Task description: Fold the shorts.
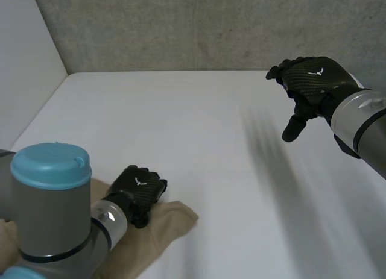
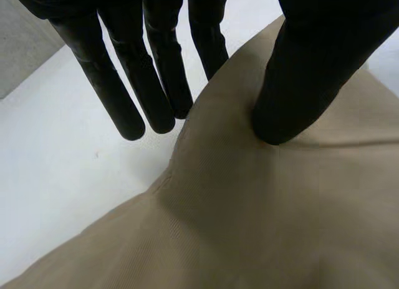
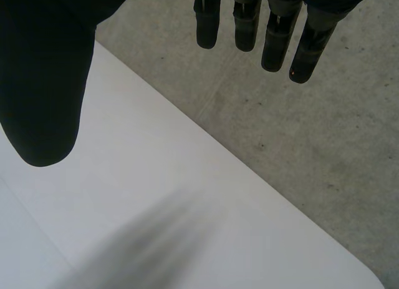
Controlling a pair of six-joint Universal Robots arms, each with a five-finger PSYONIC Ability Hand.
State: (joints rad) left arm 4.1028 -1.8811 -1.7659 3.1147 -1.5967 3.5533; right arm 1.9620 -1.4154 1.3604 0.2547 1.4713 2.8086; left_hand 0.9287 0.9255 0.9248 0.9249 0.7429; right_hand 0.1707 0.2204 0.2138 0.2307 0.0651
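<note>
The shorts point(image 1: 172, 222) lie bunched at the near left corner of the table point(image 1: 199, 128), partly hidden under the left arm. The left hand point(image 1: 139, 188) sits at the edge of the cloth. In the left wrist view its thumb point(image 2: 312, 64) bears down on the fabric while its straight fingers point(image 2: 118, 83) run along the far side of a raised ridge, so the cloth appears to be pinched between them. The right hand point(image 1: 310, 80) hangs released above the far right of the table, well apart from the shorts, holding nothing. The step in hand is probably securing the garment before spreading it. The next move calls for drawing the shorts toward the table's middle and bringing the right hand down to an opposite edge.
</note>
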